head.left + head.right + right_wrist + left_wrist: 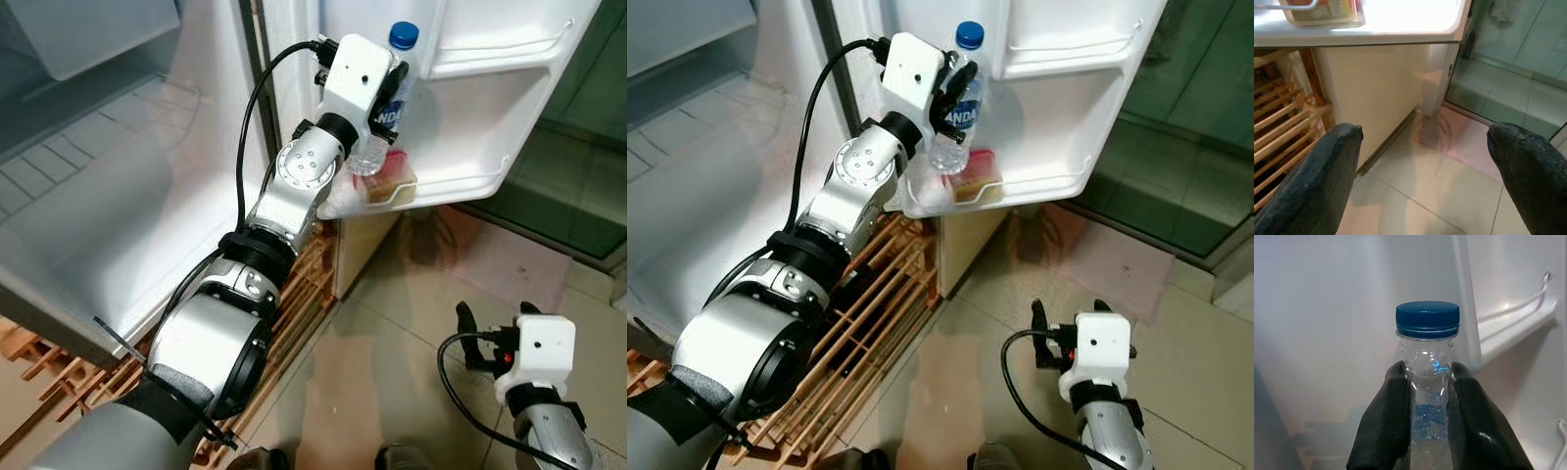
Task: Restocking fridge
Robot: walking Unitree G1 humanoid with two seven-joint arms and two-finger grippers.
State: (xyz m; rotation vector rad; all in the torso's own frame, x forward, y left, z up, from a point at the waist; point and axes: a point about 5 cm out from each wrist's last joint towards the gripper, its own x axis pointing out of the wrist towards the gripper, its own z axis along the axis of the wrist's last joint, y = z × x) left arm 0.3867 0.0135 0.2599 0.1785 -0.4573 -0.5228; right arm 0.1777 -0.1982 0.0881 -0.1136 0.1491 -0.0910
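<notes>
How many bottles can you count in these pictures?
1: a water bottle with a blue cap, held by the left gripper at the lower door shelf beside a red-lidded container. Others may be hidden.

- The left gripper (387, 93) clasps a clear water bottle (384, 108) with a blue cap, upright in the fridge door's lower shelf (460, 186).
- A red-topped container (392, 181) sits just beside the bottle.
- The right gripper (490, 343) hangs low over the tiled floor (392, 323).

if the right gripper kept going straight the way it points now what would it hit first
Hard to say: the right gripper, fingers open, points ahead nearly level, only slightly down. Depth is hard to judge.
</notes>
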